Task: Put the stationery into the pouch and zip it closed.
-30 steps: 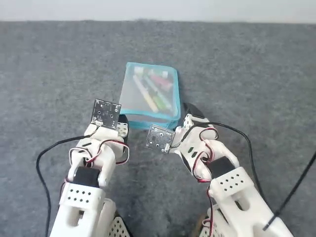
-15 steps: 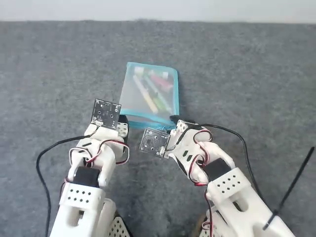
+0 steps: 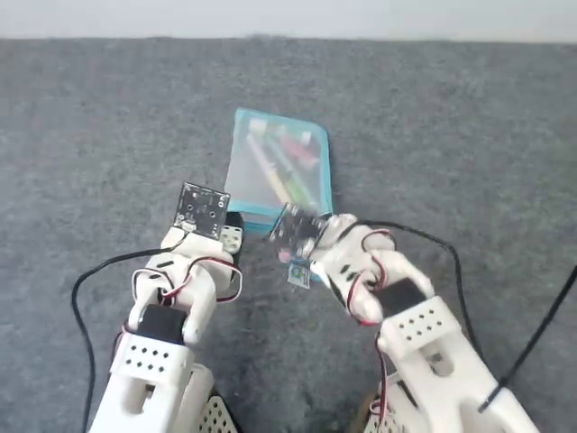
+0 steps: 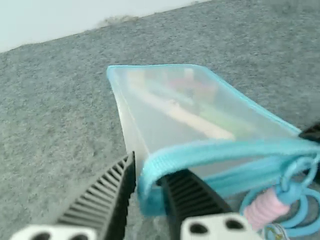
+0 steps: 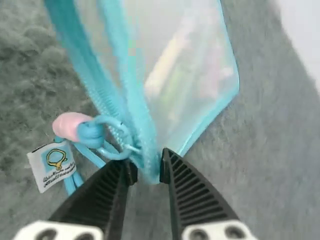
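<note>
Jaws, left: the left gripper (image 4: 147,177) is clenched on the near left corner of the pouch (image 3: 279,167), with the teal zip band (image 4: 225,150) pinched between its ribbed pads.
Jaws, right: the right gripper (image 5: 147,172) is clenched on the same band further along, just beside the slider ring.
Pull cord: the teal loops carry a pink bead (image 5: 70,125) and a paper tag (image 5: 52,162). They hang on the near side of the band, and the tag hangs clear of the carpet (image 3: 451,135) between the two arms.
Pouch: its zip edge is held up off the carpet by the two grips. The body runs away from the arms and its far end rests on the carpet.
Stationery: the stationery (image 3: 287,173), pens or markers, shows through the clear wall and lies lengthwise inside. I see no loose pieces on the carpet.
Done: loading looks finished.
Left: the zip. Between the grips the band reads as open, but both wrist views are soft there, so I cannot tell how far the slider has yet to run.
Near room: the two wrists sit close together at the zip edge, with little slack between them. A dark cable trails beside each arm.
Far room: open carpet lies on both sides of the pouch and beyond it. The pale wall (image 3: 288,18) at the carpet's far edge is well apart from the pouch.
</note>
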Motion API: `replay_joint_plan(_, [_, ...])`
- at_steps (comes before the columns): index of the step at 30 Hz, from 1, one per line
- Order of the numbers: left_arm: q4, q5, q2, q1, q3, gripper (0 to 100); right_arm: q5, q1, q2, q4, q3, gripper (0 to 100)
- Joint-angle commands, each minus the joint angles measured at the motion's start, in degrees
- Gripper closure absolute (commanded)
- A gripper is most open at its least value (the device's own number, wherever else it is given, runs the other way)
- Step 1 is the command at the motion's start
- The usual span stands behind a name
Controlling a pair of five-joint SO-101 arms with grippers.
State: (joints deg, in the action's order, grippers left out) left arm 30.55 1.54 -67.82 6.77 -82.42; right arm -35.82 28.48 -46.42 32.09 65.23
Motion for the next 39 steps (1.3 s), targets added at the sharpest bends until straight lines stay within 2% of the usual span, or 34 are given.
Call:
replay_joint_plan(1, [0.2, 0.1, -0.2, 2.1, 3.9, 85, 6.0, -2.9, 1.4, 8.3, -9.1, 99.3])
replay_joint_plan(8, [9.1, -0.2, -5.0, 1.8, 7.7, 84, 10.6, -4.2, 2.2, 10.4, -10.8, 99.3])
replay_joint_plan(15, [23.2, 0.0, -28.7, 2.2, 6.5, 84, 11.0, -4.2, 1.7, 10.6, -10.6, 99.3])
replay_joint_plan(18, [22.7, 1.0, -33.0, 2.2, 2.9, 84, 10.9, -4.2, 1.6, 14.8, -14.4, 99.3])
replay_joint_plan(24, [21.9, 1.0, -28.2, 2.1, 3.6, 84, 12.5, -4.0, 1.8, 26.6, -27.6, 99.3])
replay_joint_plan(29, [19.7, 0.8, -22.7, 2.7, 3.8, 84, 15.5, -3.2, 2.3, 28.4, -32.0, 99.3])
replay_joint_plan(31, [20.0, 0.9, -21.4, 6.7, 3.9, 83, 16.2, -2.5, 2.3, 28.4, -31.7, 99.3])
replay_joint_plan(34, [20.8, 1.2, -20.0, 14.7, 3.9, 77, 17.2, -0.2, 2.3, 28.6, -31.6, 99.3])
replay_joint_plan(39, [19.4, 1.2, -17.3, 16.2, 3.9, 74, 15.8, 4.4, 1.7, 27.1, -26.8, 99.3])
